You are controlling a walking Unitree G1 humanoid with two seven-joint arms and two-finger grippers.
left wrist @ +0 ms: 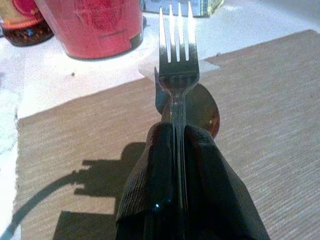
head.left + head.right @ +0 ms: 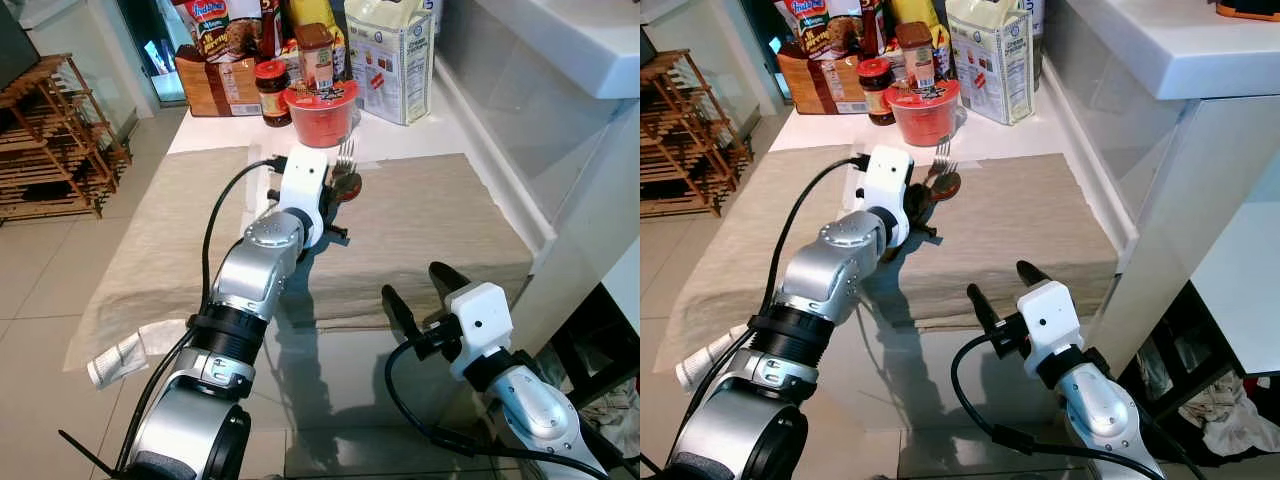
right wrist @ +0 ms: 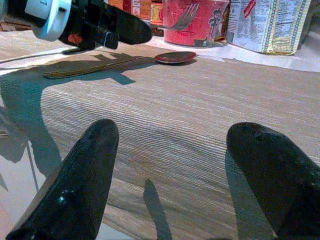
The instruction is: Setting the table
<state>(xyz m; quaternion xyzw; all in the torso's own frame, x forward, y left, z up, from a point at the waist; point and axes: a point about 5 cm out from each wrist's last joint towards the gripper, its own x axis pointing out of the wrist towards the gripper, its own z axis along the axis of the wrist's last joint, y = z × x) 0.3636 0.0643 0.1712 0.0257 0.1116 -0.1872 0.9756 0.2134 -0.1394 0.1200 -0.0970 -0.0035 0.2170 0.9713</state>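
Our left gripper (image 1: 175,150) pinches a fork (image 1: 177,60) above the spoon (image 3: 120,63) on the mat (image 2: 430,230); our right gripper (image 3: 170,170) hovers, fingers spread.

The left arm reaches far forward over the surface, its left hand (image 1: 175,165) with both fingers pressed tightly together; the right arm stays near, low on the right, its right hand (image 3: 192,175) fingers spread wide apart
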